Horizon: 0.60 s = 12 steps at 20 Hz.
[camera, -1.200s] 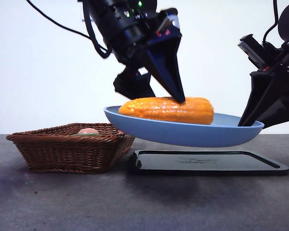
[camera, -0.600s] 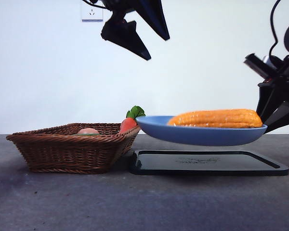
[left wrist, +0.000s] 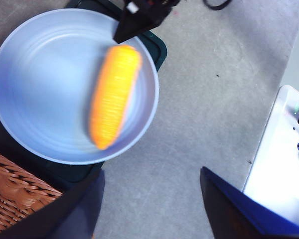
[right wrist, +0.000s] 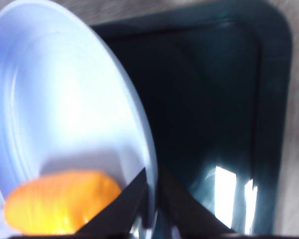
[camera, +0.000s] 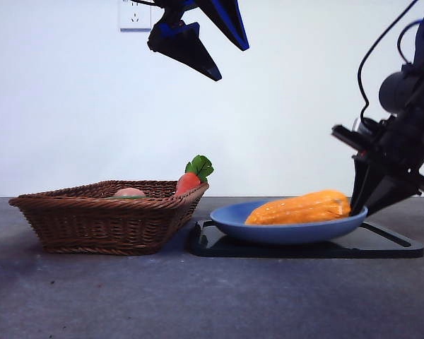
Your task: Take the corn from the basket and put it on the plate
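The orange-yellow corn (camera: pixel 300 208) lies inside the light-blue plate (camera: pixel 268 233), tilted with one end against the rim. The plate rests on the black tray (camera: pixel 389 247). My right gripper (camera: pixel 355 210) is shut on the plate's right rim; in the right wrist view its jaws pinch the rim (right wrist: pixel 150 196), with the corn (right wrist: pixel 60 204) just beside them. My left gripper (camera: pixel 232 62) hangs high above the table, open and holding nothing. In the left wrist view the corn (left wrist: pixel 113 94) and the plate (left wrist: pixel 35 84) show below the left gripper (left wrist: pixel 150 177).
The brown wicker basket (camera: pixel 92 222) stands to the left of the tray, its corner also in the left wrist view (left wrist: pixel 12 196). A red-orange carrot with green leaves (camera: pixel 191 180) leans on its right wall, beside a pale rounded item (camera: pixel 129 192).
The right gripper has lowered the plate with the corn from above the tray down onto it. The corn has shifted and tilted in the plate. The left gripper stays high.
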Each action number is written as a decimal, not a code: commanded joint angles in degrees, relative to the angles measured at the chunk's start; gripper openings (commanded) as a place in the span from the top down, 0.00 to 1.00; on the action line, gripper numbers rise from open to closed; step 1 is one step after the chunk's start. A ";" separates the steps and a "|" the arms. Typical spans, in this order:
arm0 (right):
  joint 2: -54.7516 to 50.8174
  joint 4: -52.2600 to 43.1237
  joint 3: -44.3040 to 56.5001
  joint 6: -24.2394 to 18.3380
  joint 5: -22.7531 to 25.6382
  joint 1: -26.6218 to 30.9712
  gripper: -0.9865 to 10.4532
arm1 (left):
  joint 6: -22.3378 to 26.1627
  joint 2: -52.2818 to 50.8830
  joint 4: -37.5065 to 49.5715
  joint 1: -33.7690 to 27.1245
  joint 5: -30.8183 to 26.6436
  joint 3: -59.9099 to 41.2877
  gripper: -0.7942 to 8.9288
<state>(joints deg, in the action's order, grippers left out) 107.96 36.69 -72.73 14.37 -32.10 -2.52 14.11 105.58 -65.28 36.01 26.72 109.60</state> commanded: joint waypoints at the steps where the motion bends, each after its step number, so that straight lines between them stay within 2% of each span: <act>1: 2.14 -1.07 -1.49 -1.01 -0.44 0.15 0.91 | -0.07 -0.04 0.55 0.26 -0.07 1.68 0.60; 6: 2.40 -1.36 -1.49 -2.47 -0.37 0.48 0.91 | -0.04 -0.04 0.61 0.24 -0.09 1.68 0.60; 7: 2.40 -1.11 -1.49 -2.58 0.24 0.48 0.89 | -0.04 -0.04 0.61 0.24 -0.09 1.68 0.60; 10: 2.40 -0.72 -1.49 -2.86 0.92 0.46 0.74 | -0.02 -0.04 0.76 0.24 -0.09 1.68 0.60; 12: 2.38 -0.72 -1.49 -2.86 0.90 0.46 0.74 | -0.02 -0.04 0.81 0.24 -0.09 1.68 0.60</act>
<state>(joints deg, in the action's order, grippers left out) 109.01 36.03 -72.99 12.23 -31.29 -2.13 14.04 105.58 -64.88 36.01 26.72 109.60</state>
